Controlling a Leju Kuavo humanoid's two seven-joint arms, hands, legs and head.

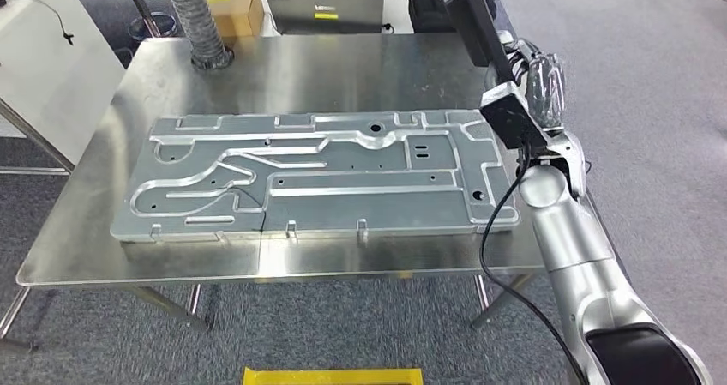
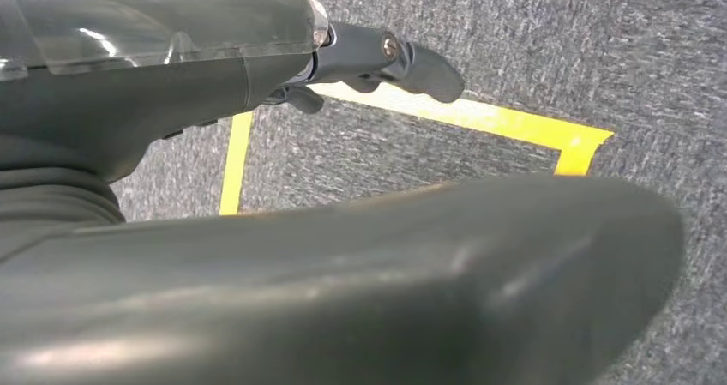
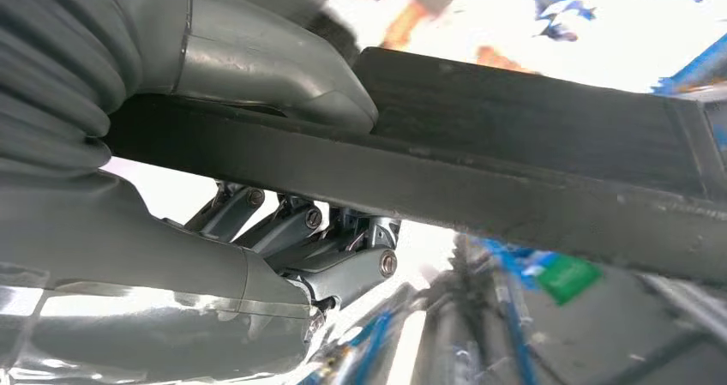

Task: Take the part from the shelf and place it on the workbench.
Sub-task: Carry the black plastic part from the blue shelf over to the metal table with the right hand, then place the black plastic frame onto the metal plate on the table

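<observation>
Yellow floor tape point(image 1: 333, 375) marks the carpet nearest the camera, in front of the steel workbench point(image 1: 154, 85). Its top already bears a wide grey machined plate point(image 1: 317, 179). Beside the bench's right edge, the right hand point(image 1: 538, 81) grips a dark flat part point(image 3: 531, 171), thumb on one face and fingers curled under the other. By my judgement the part is fetched, and setting it down remains. The left hand point(image 2: 377, 59) hangs over carpet, fingers loosely curled, holding nothing. A cardboard box point(image 1: 231, 3) stands behind the bench; what it contains cannot be told.
</observation>
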